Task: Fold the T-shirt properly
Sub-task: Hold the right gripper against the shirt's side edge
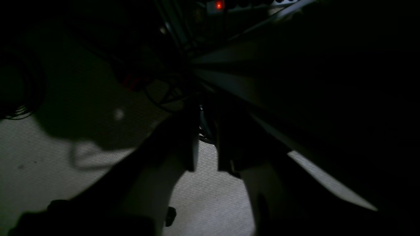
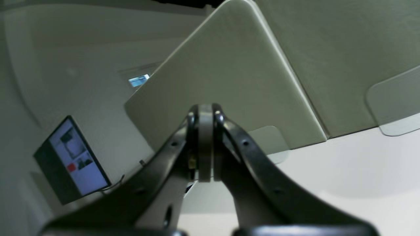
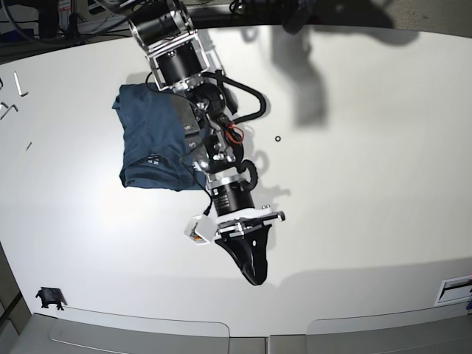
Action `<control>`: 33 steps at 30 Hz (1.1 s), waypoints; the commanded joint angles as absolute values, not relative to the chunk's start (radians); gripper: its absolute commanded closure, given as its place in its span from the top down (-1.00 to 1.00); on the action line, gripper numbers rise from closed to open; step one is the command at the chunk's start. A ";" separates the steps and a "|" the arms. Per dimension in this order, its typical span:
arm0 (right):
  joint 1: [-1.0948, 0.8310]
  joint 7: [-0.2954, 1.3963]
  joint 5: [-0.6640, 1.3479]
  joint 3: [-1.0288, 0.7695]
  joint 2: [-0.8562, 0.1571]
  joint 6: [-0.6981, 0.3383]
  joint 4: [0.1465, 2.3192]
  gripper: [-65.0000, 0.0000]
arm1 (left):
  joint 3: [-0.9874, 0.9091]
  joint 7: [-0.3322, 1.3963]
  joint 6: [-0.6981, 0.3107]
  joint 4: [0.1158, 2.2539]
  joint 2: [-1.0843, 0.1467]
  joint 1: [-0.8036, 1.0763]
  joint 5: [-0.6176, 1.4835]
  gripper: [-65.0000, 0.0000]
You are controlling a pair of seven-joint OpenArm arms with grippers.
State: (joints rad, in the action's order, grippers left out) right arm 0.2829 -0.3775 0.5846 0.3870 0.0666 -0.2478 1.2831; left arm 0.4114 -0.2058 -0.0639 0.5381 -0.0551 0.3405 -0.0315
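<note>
The T-shirt [image 3: 151,136] is dark navy and lies folded into a compact rectangle on the white table [image 3: 369,184] at the back left, its small neck label facing up. My right arm reaches from the back across the shirt's right edge. Its gripper [image 3: 253,274] hangs shut and empty in front of the shirt, pointing at the table's front edge. In the right wrist view the same gripper [image 2: 205,147] has its pads pressed together. My left gripper [image 1: 207,164] shows only in the dim left wrist view, off the table over grey carpet [image 1: 210,203]. A narrow gap separates its dark fingers, with nothing between them.
A small black ring [image 3: 277,138] lies on the table right of the arm. A black clip [image 3: 49,297] sits at the front left corner and metal pieces [image 3: 18,85] at the left edge. A monitor [image 2: 72,160] shows in the right wrist view. Cables and a red light [image 1: 219,4] lie beyond the left gripper.
</note>
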 commanded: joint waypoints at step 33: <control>0.265 -0.403 0.596 0.386 0.072 0.043 1.301 -1.00 | 0.413 -0.219 -0.074 0.543 -0.051 0.350 -0.036 -0.75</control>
